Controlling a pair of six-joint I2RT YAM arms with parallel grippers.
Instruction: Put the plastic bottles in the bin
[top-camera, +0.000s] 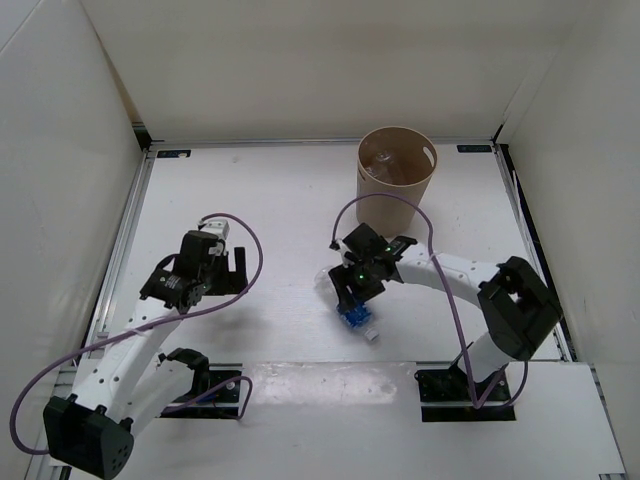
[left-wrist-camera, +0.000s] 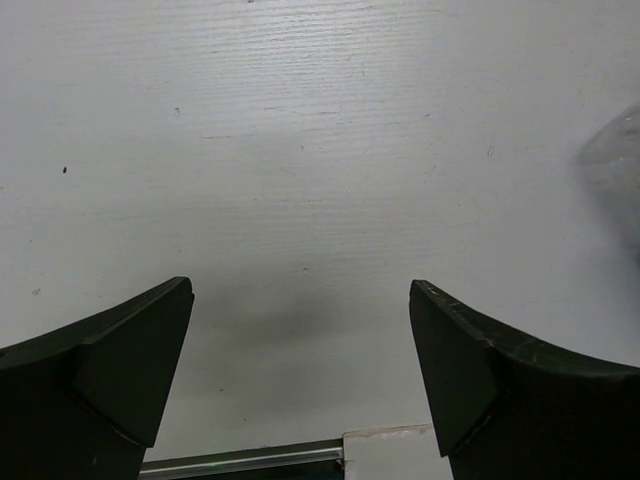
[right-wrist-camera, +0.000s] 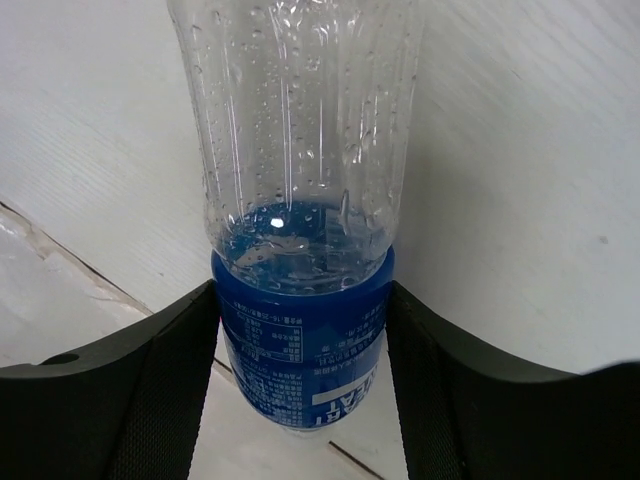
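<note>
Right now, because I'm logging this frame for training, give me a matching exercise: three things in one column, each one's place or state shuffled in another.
1. left jaws
2. right jaws
3. bin

A. upright near the far edge of the table
B. closed on the blue-labelled bottle
C. open, nothing between

Pairs: 1-C, 2-B, 3-A.

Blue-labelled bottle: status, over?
Right gripper shut on blue-labelled bottle, at its label. Left gripper open, empty, over table. Bin at far edge; nothing on the table between it and the bottle.
</note>
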